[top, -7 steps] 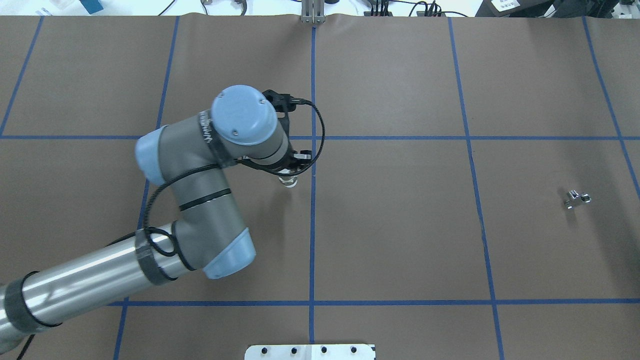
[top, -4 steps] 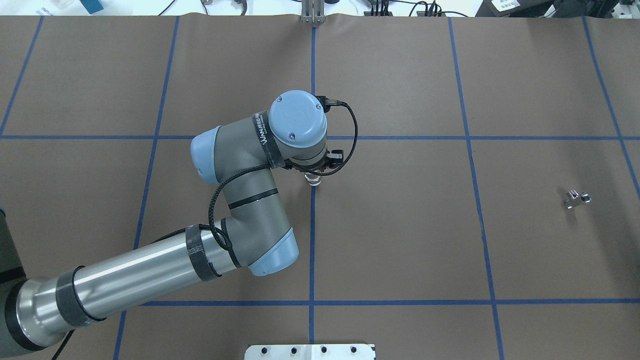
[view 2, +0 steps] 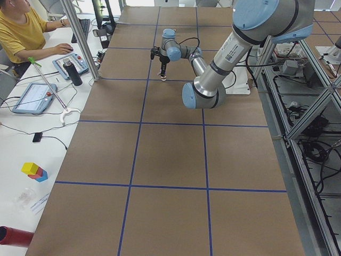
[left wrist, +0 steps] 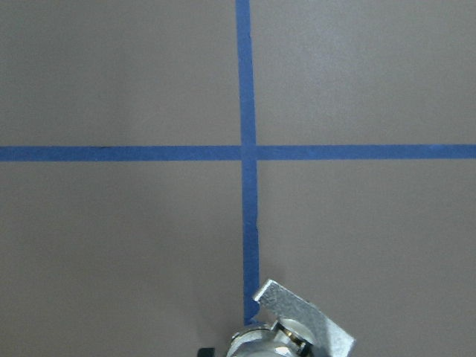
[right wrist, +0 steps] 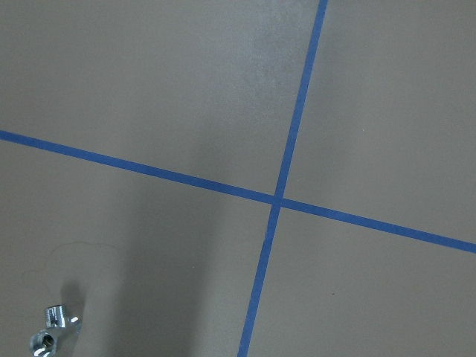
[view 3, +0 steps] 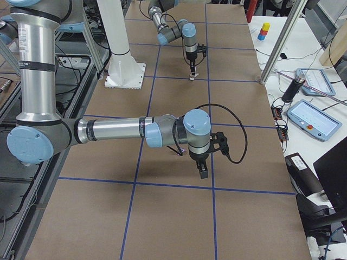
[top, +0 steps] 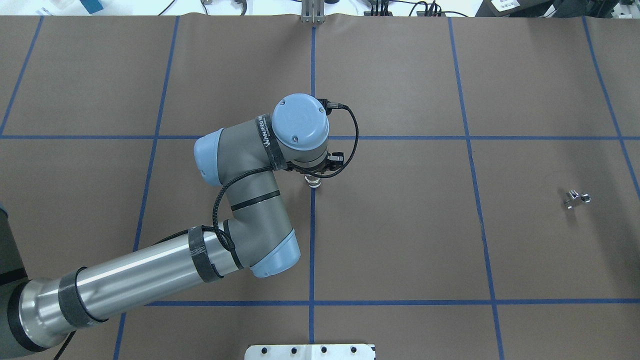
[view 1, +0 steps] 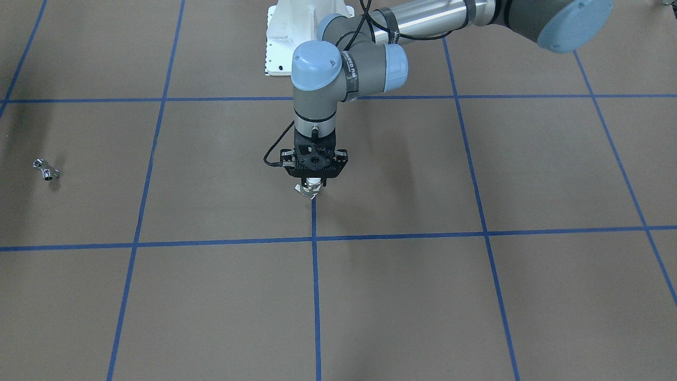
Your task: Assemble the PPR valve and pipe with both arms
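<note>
The left gripper [view 1: 313, 185] clamped the PPR valve [view 1: 309, 190]; the pipe [view 1: 45, 170] lay well apart from it; the right gripper [view 3: 204, 173] was empty, but whether it was open or closed couldn't be judged.

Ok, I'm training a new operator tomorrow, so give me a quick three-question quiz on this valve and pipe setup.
1. True or false: the pipe is already joined to the PPR valve.
2. Which gripper holds the valve: A the left, B the right, C neither?
3. Fill in: in the overhead view, the pipe lies far to the valve's ___.
Key: 1 false; 2 A, the left gripper; 3 right.
</note>
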Controlling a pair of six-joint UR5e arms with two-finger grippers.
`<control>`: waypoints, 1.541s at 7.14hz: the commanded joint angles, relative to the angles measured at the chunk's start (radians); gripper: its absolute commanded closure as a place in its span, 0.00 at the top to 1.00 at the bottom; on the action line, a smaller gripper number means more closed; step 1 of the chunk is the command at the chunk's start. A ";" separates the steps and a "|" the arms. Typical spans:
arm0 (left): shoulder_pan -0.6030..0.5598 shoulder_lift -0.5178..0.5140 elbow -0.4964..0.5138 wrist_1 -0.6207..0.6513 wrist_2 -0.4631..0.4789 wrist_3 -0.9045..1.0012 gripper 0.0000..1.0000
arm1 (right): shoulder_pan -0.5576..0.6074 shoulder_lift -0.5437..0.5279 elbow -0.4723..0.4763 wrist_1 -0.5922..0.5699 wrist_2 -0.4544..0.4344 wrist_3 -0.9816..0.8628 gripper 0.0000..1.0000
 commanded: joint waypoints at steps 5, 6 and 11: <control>-0.081 0.125 -0.276 0.152 -0.061 0.218 1.00 | -0.015 0.002 0.003 0.001 0.002 0.000 0.99; -0.154 0.219 -0.397 0.210 -0.125 0.345 1.00 | -0.026 0.000 0.006 0.001 0.002 0.015 1.00; -0.717 0.591 -0.532 0.267 -0.230 1.184 1.00 | -0.228 -0.110 0.120 0.307 -0.068 0.583 0.99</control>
